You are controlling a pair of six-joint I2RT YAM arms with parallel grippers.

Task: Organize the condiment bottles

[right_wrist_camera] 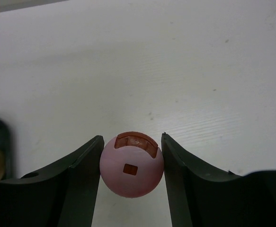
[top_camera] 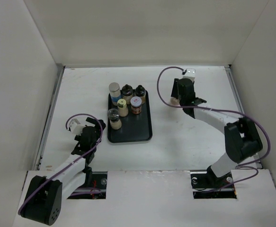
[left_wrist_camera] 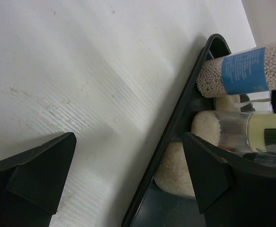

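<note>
On your left, the left arm lies low, its forearm running from the base up and to the right toward the tray (top_camera: 133,133). A purple cable (top_camera: 81,116) loops over its wrist. The left gripper (left_wrist_camera: 128,142) hangs just beside the tray's left rim with its jaws spread wide. They hold nothing, and that rim runs between the fingers in the wrist view.

Six bottles stand upright on the tray. The blue-banded bottle (top_camera: 114,91) and two black-capped bottles (top_camera: 127,92) fill the far row. The cream-capped bottle (top_camera: 123,108) and a white-lidded bottle (top_camera: 136,105) stand in front of them. A clear-domed bottle (top_camera: 113,118) stands nearest you, by the left rim.

Bare table (top_camera: 161,127) separates the tray from the right gripper (right_wrist_camera: 132,137), which is tilted mostly sideways well to the right. Its fingers (right_wrist_camera: 81,170) press against both sides of the pink-capped bottle (right_wrist_camera: 131,165), which is held above the table apart from the others. The right arm folds at its elbow far right, and the forearm reaches up and left to that grip.
</note>
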